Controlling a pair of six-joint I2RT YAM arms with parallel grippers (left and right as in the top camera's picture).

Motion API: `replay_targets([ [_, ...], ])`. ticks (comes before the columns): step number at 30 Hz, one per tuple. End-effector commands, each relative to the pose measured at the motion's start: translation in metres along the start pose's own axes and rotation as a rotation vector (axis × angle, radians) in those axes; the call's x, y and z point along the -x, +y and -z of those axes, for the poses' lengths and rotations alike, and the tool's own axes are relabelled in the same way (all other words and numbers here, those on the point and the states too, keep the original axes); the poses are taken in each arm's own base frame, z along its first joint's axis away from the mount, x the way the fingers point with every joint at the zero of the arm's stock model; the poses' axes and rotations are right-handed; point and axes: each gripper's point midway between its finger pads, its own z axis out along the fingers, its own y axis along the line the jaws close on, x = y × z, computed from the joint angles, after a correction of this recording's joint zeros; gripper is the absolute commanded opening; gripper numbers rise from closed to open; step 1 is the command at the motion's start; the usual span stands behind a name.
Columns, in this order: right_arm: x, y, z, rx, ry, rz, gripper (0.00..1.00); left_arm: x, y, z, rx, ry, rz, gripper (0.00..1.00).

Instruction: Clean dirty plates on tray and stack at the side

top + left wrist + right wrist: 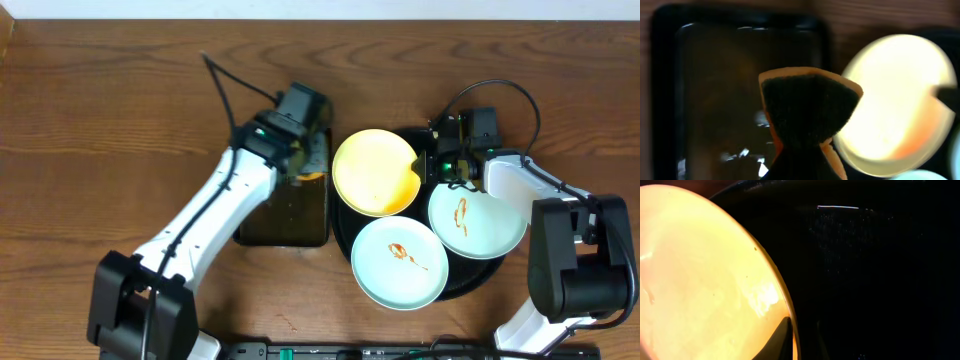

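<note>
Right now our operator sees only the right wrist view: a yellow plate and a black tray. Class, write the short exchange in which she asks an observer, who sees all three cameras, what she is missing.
Operator: Is anything else on the round tray?
Observer: Yes. In the overhead view, the lower mint plate and the upper mint plate each carry an orange sauce squiggle.
Operator: What is the other arm doing?
Observer: The left gripper holds a sponge, dark face toward its camera, over a rectangular tray.
</note>
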Motion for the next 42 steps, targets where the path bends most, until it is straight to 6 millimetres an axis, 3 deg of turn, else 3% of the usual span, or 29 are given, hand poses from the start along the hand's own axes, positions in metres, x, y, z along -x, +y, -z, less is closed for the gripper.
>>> replay_targets([
  [1,-0.007,0.001,-0.006,-0.003,0.024,0.011,0.13,0.0,0.04,-0.008,0.074,0.025,0.067,0.08],
  [4,-0.014,0.006,-0.009,0.004,0.042,0.019,0.01,-0.005,0.057,-0.007,0.105,0.058,0.097,0.07],
  [8,-0.002,0.014,-0.004,0.044,-0.003,0.034,0.01,-0.005,0.057,-0.007,0.105,0.059,0.097,0.07],
  [10,0.012,0.016,0.01,0.044,-0.056,0.045,0.01,-0.005,0.057,-0.007,0.105,0.059,0.097,0.07],
  [12,0.032,0.02,0.039,0.031,-0.143,0.087,0.01,-0.005,0.057,-0.007,0.105,0.059,0.097,0.08],
  [14,0.039,0.017,0.055,-0.026,-0.181,0.099,0.01,-0.005,0.057,-0.007,0.105,0.059,0.097,0.07],
  [24,0.063,0.006,0.116,-0.306,-0.329,0.228,0.01,-0.005,0.058,-0.007,0.113,0.056,0.096,0.08],
  [28,0.067,0.004,0.14,-0.506,-0.362,0.354,0.01,-0.003,0.063,-0.006,0.14,0.044,0.094,0.07],
  [36,0.058,0.05,0.147,-0.821,-0.326,0.713,0.01,-0.003,0.063,-0.007,0.14,0.044,0.094,0.08],
  [42,0.064,0.083,0.177,-1.075,-0.417,0.826,0.01,-0.003,0.063,-0.007,0.14,0.044,0.094,0.07],
])
